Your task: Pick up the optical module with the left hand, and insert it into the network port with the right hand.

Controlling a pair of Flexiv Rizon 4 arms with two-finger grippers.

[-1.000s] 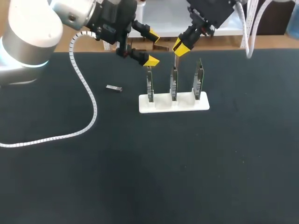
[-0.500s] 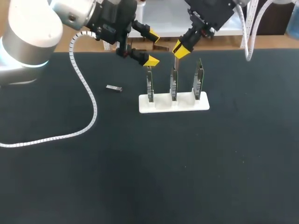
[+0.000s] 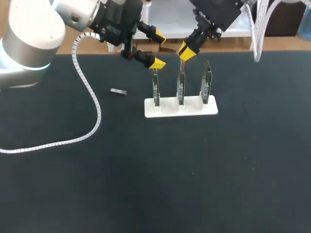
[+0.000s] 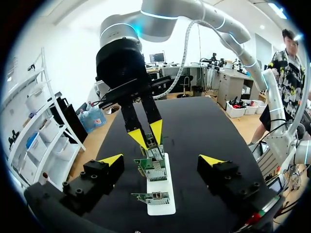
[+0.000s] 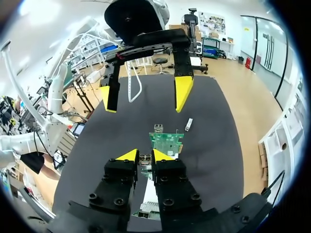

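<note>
The optical module (image 3: pixel 118 91) lies flat on the black surface (image 3: pixel 155 170), off to the side of the left gripper (image 3: pixel 158 49) and well apart from both pairs of fingers. That left gripper hangs above the end card (image 3: pixel 155 88) of the white holder (image 3: pixel 181 108), its fingers (image 3: pixel 158 62) spread wide with nothing between them. The right gripper (image 3: pixel 186 50) sits just over the middle card (image 3: pixel 181 87), fingers drawn almost together, gripping another optical module.
</note>
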